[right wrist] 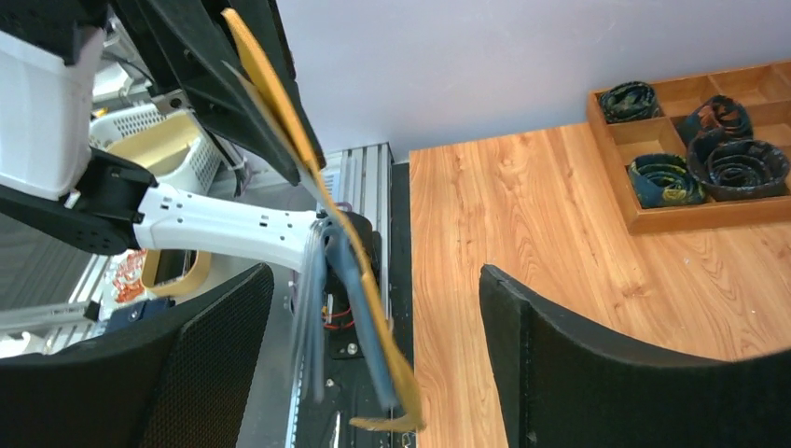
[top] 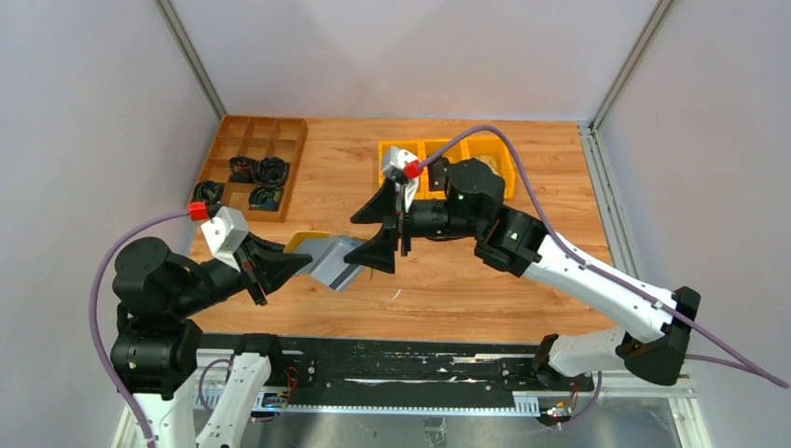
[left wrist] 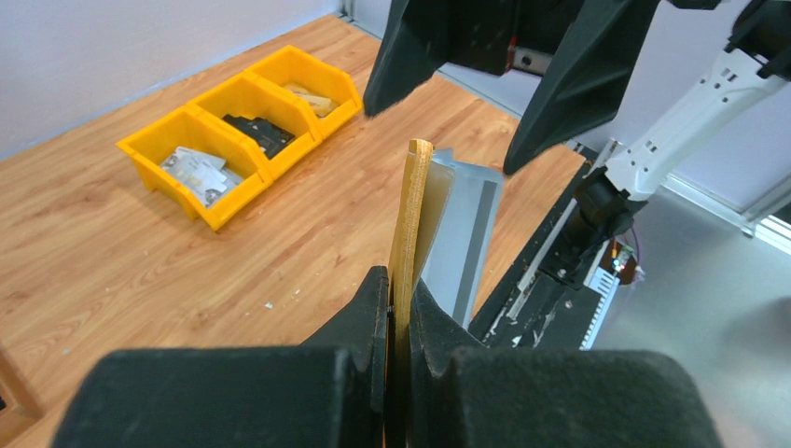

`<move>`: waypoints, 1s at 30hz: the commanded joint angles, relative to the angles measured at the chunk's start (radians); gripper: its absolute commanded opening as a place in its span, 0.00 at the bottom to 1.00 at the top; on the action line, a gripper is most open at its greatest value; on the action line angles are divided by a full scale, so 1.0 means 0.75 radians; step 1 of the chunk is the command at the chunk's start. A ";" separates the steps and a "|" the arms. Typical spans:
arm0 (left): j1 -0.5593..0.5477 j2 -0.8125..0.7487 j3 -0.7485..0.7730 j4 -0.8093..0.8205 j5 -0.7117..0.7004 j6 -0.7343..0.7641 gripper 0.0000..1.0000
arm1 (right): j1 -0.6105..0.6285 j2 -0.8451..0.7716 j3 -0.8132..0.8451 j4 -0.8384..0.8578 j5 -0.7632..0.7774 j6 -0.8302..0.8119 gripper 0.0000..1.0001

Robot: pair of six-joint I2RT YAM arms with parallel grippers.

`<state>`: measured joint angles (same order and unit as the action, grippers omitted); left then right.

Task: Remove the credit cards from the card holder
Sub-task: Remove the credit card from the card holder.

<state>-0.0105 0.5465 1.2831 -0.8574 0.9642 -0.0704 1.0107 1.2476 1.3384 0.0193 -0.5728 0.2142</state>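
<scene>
Wood-grain tabletop (top: 485, 280), grey walls (top: 93, 112). Your L gripper (left wrist: 399, 308) clamps the mustard-yellow folding leather-look card holder (left wrist: 410, 215). R gripper (top: 359, 240) is wide open astride it, gripping nothing. Only R wrist cam shows a white lattice basket (right wrist: 131, 119) beyond the table.

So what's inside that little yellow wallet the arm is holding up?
The card holder is pinched open in the left gripper, with grey-blue sleeves fanned out inside. One of those sleeves holds a grey card with a dark stripe: the top external view shows it face-on.
</scene>
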 commanded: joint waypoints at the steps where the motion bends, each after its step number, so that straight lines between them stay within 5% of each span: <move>1: -0.002 0.018 -0.014 0.007 0.112 -0.008 0.00 | 0.041 0.074 0.116 -0.085 -0.027 -0.106 0.84; 9: -0.002 0.018 -0.131 -0.012 0.318 -0.057 0.00 | 0.047 0.204 0.314 -0.193 -0.358 -0.248 0.80; 19: -0.002 0.024 -0.123 -0.012 0.373 -0.091 0.00 | 0.090 0.329 0.495 -0.381 -0.556 -0.356 0.38; 20: -0.002 0.022 -0.123 -0.011 0.378 -0.094 0.00 | 0.095 0.336 0.509 -0.386 -0.539 -0.358 0.25; 24: -0.002 0.015 -0.111 -0.010 0.376 -0.102 0.01 | 0.098 0.364 0.563 -0.404 -0.526 -0.352 0.01; 25: -0.002 0.011 -0.106 -0.011 0.368 -0.104 0.06 | 0.098 0.369 0.577 -0.411 -0.504 -0.351 0.00; 27: -0.002 -0.001 -0.099 -0.012 0.353 -0.108 0.36 | 0.095 0.366 0.594 -0.405 -0.456 -0.333 0.00; 30: -0.002 -0.028 -0.105 -0.042 0.293 -0.078 0.57 | 0.073 0.296 0.478 -0.247 -0.368 -0.232 0.00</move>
<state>-0.0105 0.5537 1.1877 -0.8677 1.2045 -0.1356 1.0668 1.5211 1.7420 -0.2703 -0.9142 -0.0322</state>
